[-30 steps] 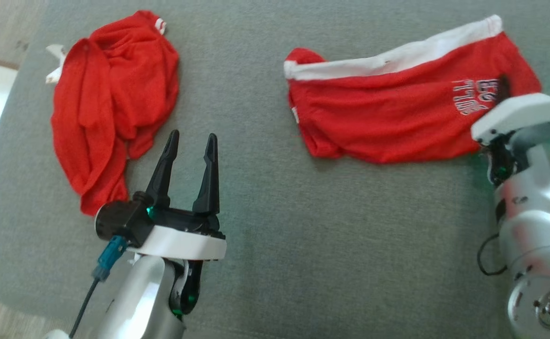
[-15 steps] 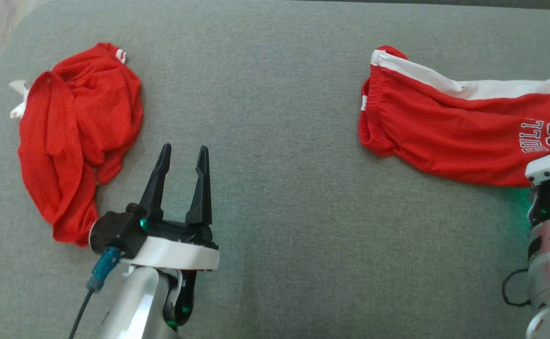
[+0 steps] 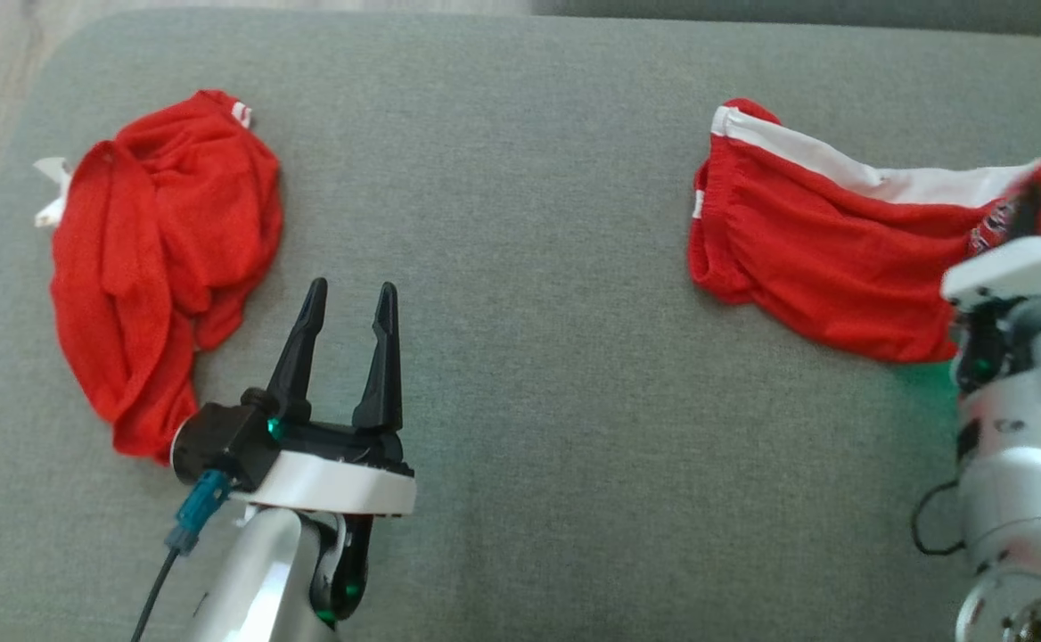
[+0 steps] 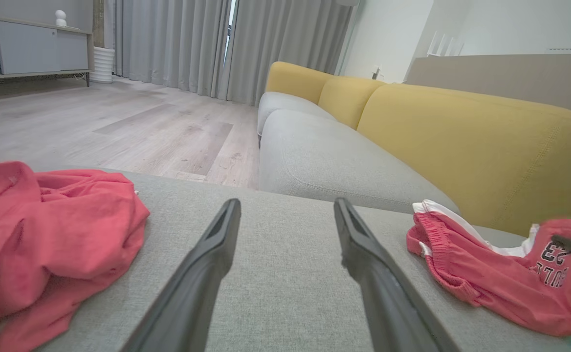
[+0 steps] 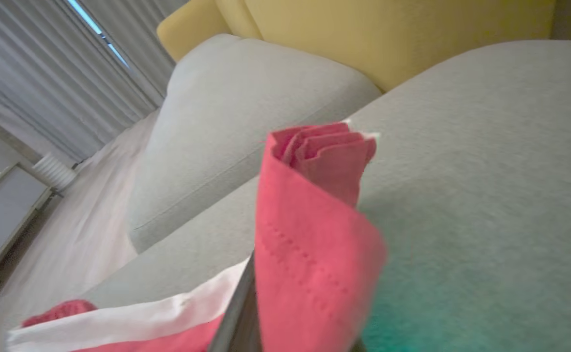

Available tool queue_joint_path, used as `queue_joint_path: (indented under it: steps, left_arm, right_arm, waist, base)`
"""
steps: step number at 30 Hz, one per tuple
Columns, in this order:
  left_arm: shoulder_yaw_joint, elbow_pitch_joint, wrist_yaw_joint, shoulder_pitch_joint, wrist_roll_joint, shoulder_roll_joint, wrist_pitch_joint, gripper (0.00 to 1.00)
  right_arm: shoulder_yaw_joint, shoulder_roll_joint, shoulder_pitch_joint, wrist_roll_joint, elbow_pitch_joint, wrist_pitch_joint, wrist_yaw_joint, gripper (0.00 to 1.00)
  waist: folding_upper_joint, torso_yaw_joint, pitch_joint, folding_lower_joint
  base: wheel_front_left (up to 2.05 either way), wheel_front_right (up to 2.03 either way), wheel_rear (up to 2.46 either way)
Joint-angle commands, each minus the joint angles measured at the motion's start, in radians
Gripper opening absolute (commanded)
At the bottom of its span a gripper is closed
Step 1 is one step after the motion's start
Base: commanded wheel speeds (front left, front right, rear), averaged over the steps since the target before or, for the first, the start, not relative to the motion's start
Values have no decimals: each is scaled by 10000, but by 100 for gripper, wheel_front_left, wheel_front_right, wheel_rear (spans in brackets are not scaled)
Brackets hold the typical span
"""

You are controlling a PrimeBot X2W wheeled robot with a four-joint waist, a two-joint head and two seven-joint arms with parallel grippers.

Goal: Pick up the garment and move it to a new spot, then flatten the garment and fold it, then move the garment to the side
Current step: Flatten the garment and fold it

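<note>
Head view shows you the red shorts (image 3: pixel 823 267) lying on the grey cushion (image 3: pixel 529 178), one end bunched up and pinched between the closed fingers of your right gripper (image 3: pixel 1027 207). Your left gripper (image 3: pixel 348 299) hovers well apart from them, fingers spread wide with nothing between, and a crumpled red garment (image 3: pixel 155 259) lies just outside its left finger
</note>
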Motion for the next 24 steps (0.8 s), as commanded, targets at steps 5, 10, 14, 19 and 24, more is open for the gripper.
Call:
queue_joint_path:
  steps: [5,10,14,19,24]
  left_arm:
    - [399,-218,-19,52,86,68,-49,100]
    - [410,-171,-36,205,86,68,-49,100]
    - [422,-148,-32,296,81,68,-49,100]
    - [447,-140,-17,416,80,68,-49,100]
    - [495,-152,-18,487,80,68,-49,100]
  right_arm:
    - [1827,195,-221,1206,-645,-167,-9,0]
    - [4174,204,251,3183,-1139,-189,-9,0]
    - [5553,206,783,4142,-1631,-184,-9,0]
    - [6706,207,1244,4628,-1781,-123,-9,0]
    - [7704,207,1463,4845,-1680,-53,-9,0]
  waist:
    - [0,233,-318,0]
    - [0,459,-527,0]
    - [0,629,-611,0]
    - [0,808,-678,0]
    - [0,860,-663,0]
  base:
    - [0,0,0]
    - [0,0,0]
    - [0,0,0]
    - [0,0,0]
    - [0,0,0]
